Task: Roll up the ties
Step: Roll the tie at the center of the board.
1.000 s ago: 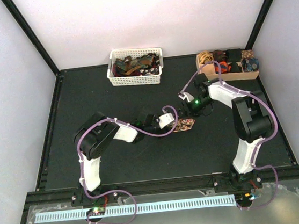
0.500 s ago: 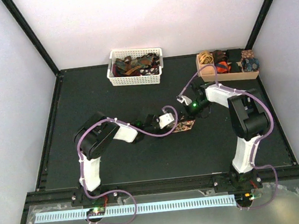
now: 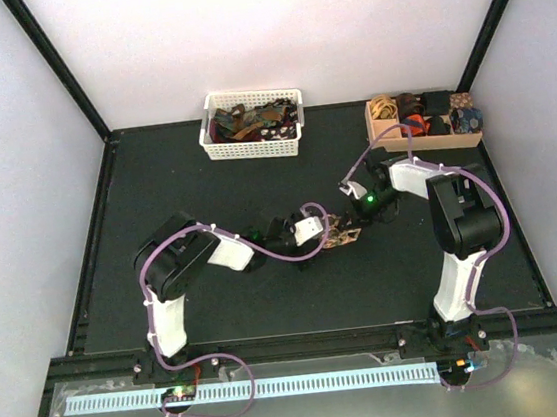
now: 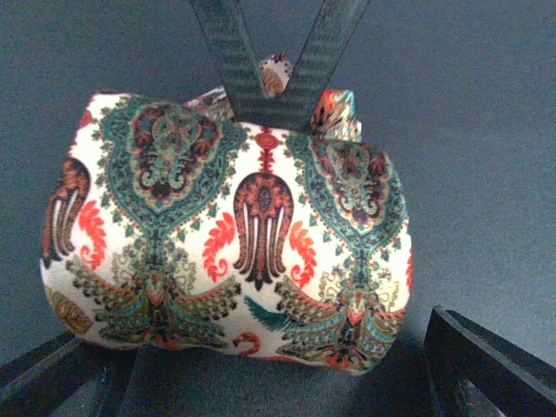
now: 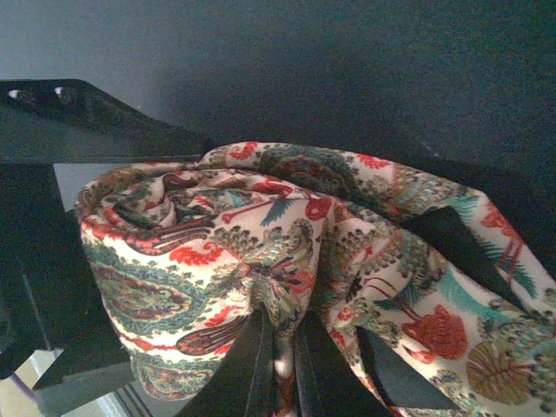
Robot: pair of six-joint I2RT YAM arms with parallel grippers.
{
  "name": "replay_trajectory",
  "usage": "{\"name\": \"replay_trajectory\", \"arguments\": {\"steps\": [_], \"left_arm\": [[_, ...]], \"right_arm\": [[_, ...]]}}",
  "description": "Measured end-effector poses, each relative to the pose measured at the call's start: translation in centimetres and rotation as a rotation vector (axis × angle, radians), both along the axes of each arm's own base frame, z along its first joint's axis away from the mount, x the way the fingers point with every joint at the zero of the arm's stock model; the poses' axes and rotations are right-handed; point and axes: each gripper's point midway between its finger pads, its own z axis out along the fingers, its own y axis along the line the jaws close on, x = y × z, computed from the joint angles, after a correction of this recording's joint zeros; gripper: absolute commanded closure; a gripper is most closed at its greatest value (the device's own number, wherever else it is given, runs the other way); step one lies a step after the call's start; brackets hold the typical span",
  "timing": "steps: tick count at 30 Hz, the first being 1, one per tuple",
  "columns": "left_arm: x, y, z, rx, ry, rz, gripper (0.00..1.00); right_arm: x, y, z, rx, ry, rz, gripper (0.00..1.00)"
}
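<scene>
A floral tie (image 4: 234,234) in red, green and beige lies rolled into a fat bundle on the dark mat, mid-table in the top view (image 3: 343,231). My left gripper (image 4: 261,352) is open wide, one finger (image 4: 486,360) on either side of the roll's near end, neither pressing it. From the far side my right gripper (image 5: 280,326) is shut on a fold of the tie (image 5: 200,252), and its two dark fingers (image 4: 230,61) show above the roll in the left wrist view. From above, both grippers meet at the roll, left (image 3: 325,231) and right (image 3: 354,220).
A white slatted basket (image 3: 252,150) at the back centre holds several loose ties. A tan wooden box (image 3: 422,139) at the back right holds rolled ties in its compartments. The black mat ends at a metal frame on all sides.
My left gripper has opened and let go of the roll. My right gripper has shut on the tie's fabric and shifted slightly nearer and right with the roll.
</scene>
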Motion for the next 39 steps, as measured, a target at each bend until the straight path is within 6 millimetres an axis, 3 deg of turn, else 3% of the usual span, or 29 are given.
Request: {"name": "replay_trajectory", "arguments": {"steps": [6, 12, 21, 28, 32, 39], "left_arm": [[0.2, -1.5, 0.9, -0.03, -0.018, -0.02, 0.1], [1.1, -3.3, 0.6, -0.041, -0.024, -0.033, 0.18], [1.9, -3.5, 0.4, -0.018, -0.059, -0.026, 0.53], [1.7, -3.3, 0.2, 0.002, -0.06, -0.034, 0.7], [1.5, -3.0, 0.2, 0.019, -0.047, -0.03, 0.73], [1.4, -2.9, 0.1, 0.042, -0.028, -0.033, 0.73]], "right_arm": [[-0.1, -0.3, -0.5, -0.014, -0.004, -0.002, 0.99], [-0.1, -0.3, -0.6, -0.017, -0.007, -0.003, 0.99], [0.0, -0.4, -0.7, -0.02, -0.006, -0.003, 0.97], [0.0, -0.3, -0.6, -0.017, -0.005, 0.0, 0.8], [0.1, -1.1, -0.5, -0.013, -0.007, -0.003, 0.52], [1.5, -4.5, 0.2, 0.042, 0.018, -0.126, 0.22]]}}
